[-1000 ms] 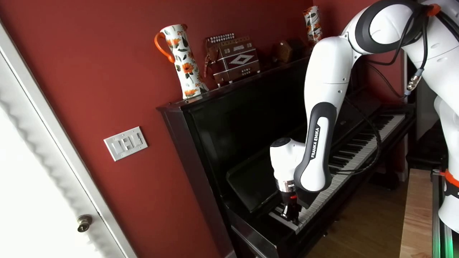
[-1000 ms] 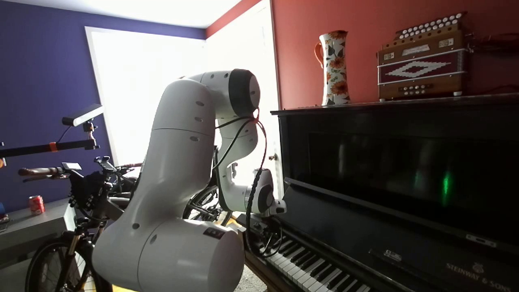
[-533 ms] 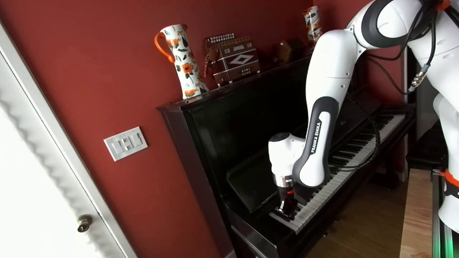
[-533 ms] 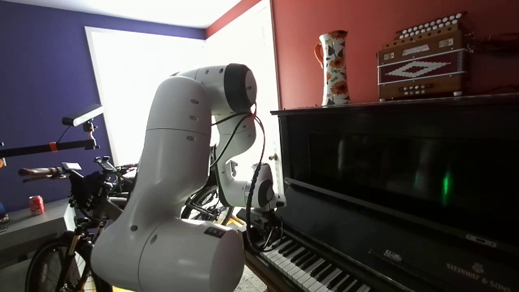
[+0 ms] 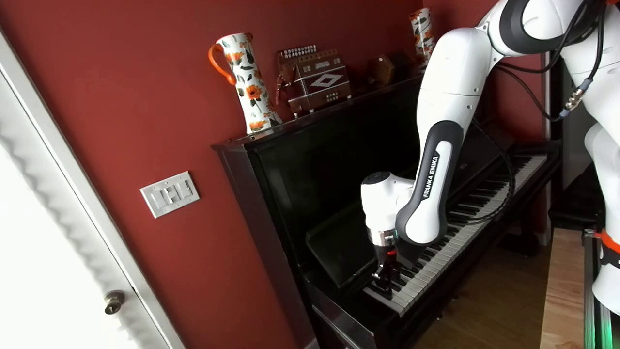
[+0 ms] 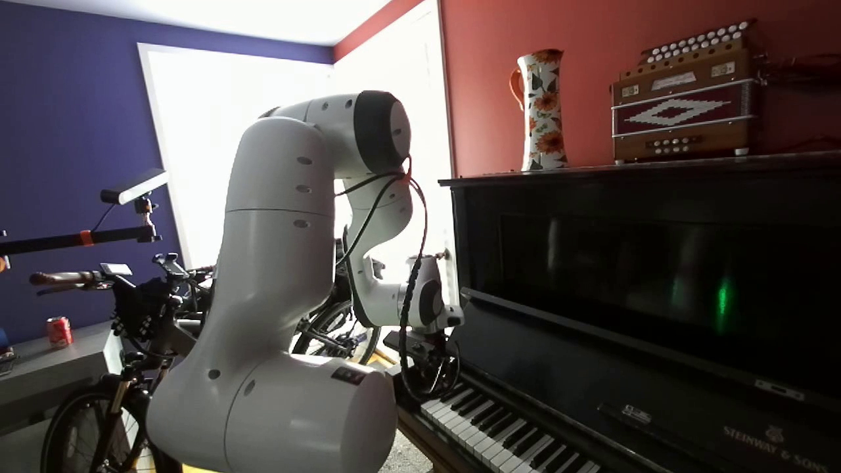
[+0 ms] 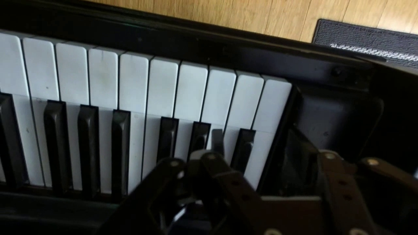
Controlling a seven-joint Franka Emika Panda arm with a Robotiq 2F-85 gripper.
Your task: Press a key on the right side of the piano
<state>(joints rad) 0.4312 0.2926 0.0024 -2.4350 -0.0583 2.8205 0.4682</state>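
The glossy black piano [image 5: 339, 169] shows in both exterior views, its long row of white keys [image 7: 190, 91] and black keys [image 7: 120, 153] uncovered. My gripper [image 5: 385, 286] points down over the end of the row nearest the door, partly behind its own cable in an exterior view [image 6: 433, 374]. In the wrist view the gripper [image 7: 260, 140] has its jaws spread with nothing between them. One grey fingertip [image 7: 217, 142] overlaps a white key between two black ones; the other lies over the dark block past the last key. Whether a fingertip touches a key I cannot tell.
A flowered pitcher [image 5: 254, 92] and an accordion [image 5: 322, 82] stand on the piano's top. The arm's cable [image 6: 403, 341] loops down close to the keys. Beside the arm's base runs a wooden table edge [image 5: 562, 291]. Bicycles [image 6: 98, 420] stand behind the arm.
The gripper has risen a little. Its fingers, close together one second ago, now stand apart.
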